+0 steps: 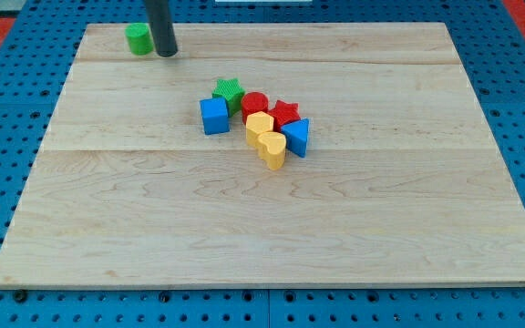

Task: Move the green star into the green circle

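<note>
The tool, a straight dark rod with no jaws to open or close and nothing held, stands at the far left of the wooden surface (408, 228); my tip (167, 55) rests just to the right of the green circle (138, 38), close beside it, though whether the two touch cannot be told; the circle sits almost at the far edge of the surface, near its left corner.

Well apart from the tool, toward the middle, lies a tight cluster of blocks; the green star (230, 90) sits at its far left corner, with the blue cube (214, 116) just near and left of it and the red cylinder (255, 104) just to its right; the red star (284, 113) lies further right; the two yellow blocks, one a hexagon and one a heart (272, 148), fill the near side; the blue triangle (298, 137) closes the right end.

By the look of it the task has barely begun; the green star remains packed among its neighbours, well apart from the green circle; what is left, in all likelihood, is to bring the tip round to the star's near right side and push it far and left across open wood without dragging the blue cube along.
</note>
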